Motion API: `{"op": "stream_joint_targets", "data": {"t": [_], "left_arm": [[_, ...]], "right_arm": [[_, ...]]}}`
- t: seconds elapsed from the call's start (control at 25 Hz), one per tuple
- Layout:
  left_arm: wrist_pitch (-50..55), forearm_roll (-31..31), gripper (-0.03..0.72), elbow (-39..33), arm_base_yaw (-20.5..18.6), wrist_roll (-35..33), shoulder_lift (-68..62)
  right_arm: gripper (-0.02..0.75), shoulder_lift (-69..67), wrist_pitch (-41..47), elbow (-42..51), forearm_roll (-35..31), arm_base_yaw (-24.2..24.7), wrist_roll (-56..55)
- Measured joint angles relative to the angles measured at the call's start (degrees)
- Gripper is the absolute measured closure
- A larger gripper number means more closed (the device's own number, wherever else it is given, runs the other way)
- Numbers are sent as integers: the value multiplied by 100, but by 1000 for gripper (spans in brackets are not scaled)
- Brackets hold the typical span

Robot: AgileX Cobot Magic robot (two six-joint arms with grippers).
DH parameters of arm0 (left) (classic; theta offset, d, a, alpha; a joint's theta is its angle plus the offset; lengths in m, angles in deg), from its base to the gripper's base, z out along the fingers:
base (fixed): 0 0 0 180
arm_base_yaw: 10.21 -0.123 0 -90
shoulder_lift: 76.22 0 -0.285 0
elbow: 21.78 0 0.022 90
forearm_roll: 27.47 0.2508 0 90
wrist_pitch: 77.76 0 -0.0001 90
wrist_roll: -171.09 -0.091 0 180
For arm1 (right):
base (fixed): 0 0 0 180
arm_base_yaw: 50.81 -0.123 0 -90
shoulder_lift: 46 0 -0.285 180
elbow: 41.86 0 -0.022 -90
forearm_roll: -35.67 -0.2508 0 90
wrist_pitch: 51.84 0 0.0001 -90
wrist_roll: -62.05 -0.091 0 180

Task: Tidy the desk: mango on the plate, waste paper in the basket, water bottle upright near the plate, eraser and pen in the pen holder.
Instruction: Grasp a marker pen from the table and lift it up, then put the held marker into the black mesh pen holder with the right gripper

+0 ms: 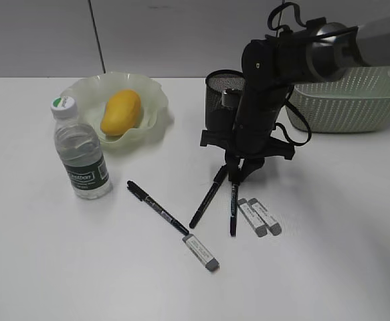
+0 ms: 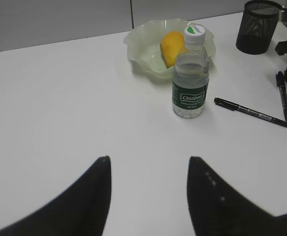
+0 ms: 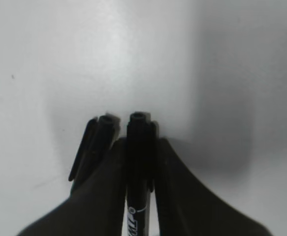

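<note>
Water bottle [image 1: 80, 150] stands upright at the left of the white worktop [image 1: 328, 267], just beside the plate [image 1: 151, 93] that holds the mango [image 1: 121, 112], while the left hand [image 2: 148, 196] hangs open over bare worktop. Toward the right, a pen [image 1: 157, 208] and three erasers [image 1: 201, 252] lie loose. The right hand [image 1: 237, 175], in front of the pen holder [image 1: 220, 93] and the basket [image 1: 352, 100], is closed on a second pen [image 3: 137, 167], with a third pen [image 3: 91, 147] touching its left finger.

Near edge and left side of desk [image 1: 41, 267] lay open; pens [image 1: 157, 208], erasers [image 1: 259, 217] cluttered centre; pen holder [image 1: 223, 93], basket [image 1: 348, 100] blocked far-right corner.
</note>
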Motion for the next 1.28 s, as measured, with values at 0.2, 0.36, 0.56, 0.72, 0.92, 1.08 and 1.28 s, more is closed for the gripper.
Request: {"op": "stream_joint_targets", "data": {"t": [0.2,0.36,0.56,0.72,0.92,1.08,1.28], "left_arm": [[0,0,315,0,0,0,0],[0,0,315,0,0,0,0],[0,0,315,0,0,0,0],[0,0,337,0,0,0,0],[0,0,383,0,0,0,0],[0,0,408,0,0,0,0],[0,0,421,0,0,0,0]], "right_arm": [[598,262,-26,6,-7,0,82],[598,815,145,6,4,0,302],[598,1785,-1015,17,154,-26,1447],[598,2255,-3129,5,1306,-52,1860],[598,2065,-5149,5,2541,34,1930],[598,1680,-5934,5,2596,212,1966],[598,1200,-6143,18,2301,451,1973]]}}
